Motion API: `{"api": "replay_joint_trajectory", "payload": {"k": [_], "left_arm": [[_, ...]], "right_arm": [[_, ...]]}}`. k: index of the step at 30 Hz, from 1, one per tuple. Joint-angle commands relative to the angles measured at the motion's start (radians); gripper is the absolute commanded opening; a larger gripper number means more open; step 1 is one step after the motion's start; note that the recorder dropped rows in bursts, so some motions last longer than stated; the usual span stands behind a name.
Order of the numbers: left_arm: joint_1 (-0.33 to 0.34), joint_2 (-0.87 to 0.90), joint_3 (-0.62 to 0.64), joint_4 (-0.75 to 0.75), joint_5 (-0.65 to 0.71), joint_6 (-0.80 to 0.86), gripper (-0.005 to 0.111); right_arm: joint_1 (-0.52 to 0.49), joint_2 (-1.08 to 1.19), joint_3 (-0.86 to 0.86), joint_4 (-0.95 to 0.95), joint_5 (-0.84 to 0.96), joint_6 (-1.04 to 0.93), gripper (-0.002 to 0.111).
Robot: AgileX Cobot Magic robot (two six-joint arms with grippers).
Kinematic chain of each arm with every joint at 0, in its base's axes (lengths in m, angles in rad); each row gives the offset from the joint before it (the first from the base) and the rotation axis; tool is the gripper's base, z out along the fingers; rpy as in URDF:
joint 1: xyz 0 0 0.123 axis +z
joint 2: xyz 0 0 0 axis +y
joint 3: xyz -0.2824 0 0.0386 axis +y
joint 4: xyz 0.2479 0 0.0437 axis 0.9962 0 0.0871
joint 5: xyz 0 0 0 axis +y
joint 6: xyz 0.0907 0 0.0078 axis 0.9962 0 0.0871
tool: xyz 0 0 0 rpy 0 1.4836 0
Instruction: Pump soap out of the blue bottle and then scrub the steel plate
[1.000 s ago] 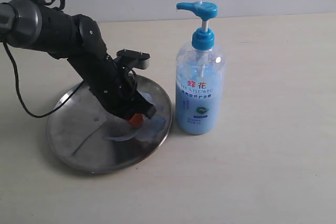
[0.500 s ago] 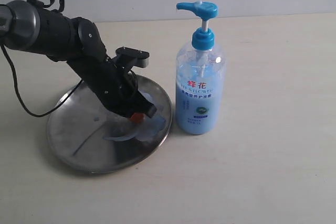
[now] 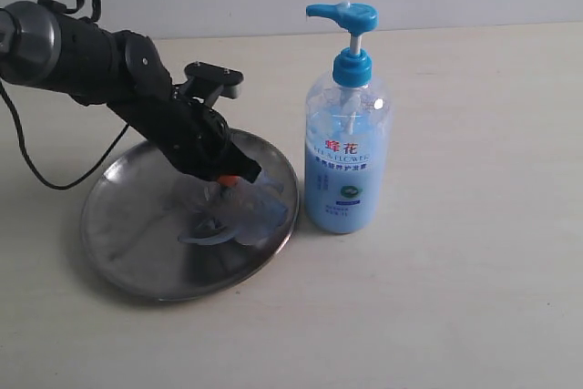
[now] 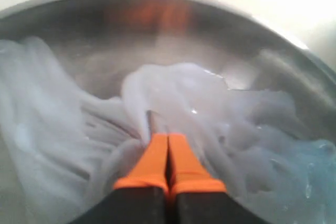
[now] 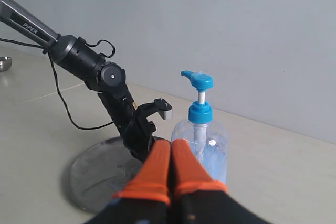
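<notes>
On the beige table point(image 3: 455, 298), the left gripper point(image 3: 228, 179), jaws pressed together, has slid toward the plate's point(image 3: 118, 225) back edge and slightly left, smearing soap point(image 3: 239, 220); scrubbing seems underway.

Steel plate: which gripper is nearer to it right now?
Left. The left gripper, shut, has its tips down in the soap on the steel plate. The right gripper, also shut, is held well off the plate, out of the exterior view.

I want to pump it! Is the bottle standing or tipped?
Standing. The blue bottle is upright beside the steel plate, pump head on top.
</notes>
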Motion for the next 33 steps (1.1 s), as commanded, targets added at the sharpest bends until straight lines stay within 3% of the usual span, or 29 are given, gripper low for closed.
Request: {"api": "replay_joint_trajectory", "payload": {"k": [1, 8, 14, 27, 33], "left_arm": [[0.042, 0.041, 0.019, 0.037, 0.029, 0.0, 0.0], [0.06, 0.041, 0.019, 0.028, 0.036, -0.003, 0.0], [0.037, 0.041, 0.019, 0.005, 0.079, 0.006, 0.0], [-0.087, 0.041, 0.025, 0.048, 0.196, 0.008, 0.0], [-0.11, 0.041, 0.044, 0.064, 0.177, 0.004, 0.0]], "right_arm": [[0.002, -0.004, 0.01, -0.009, -0.007, -0.001, 0.0], [0.002, -0.004, 0.01, -0.009, -0.007, -0.001, 0.0], [0.002, -0.004, 0.01, -0.009, -0.007, -0.001, 0.0], [0.002, -0.004, 0.01, -0.005, -0.007, -0.001, 0.0], [0.002, -0.004, 0.01, -0.002, -0.005, -0.001, 0.0]]}}
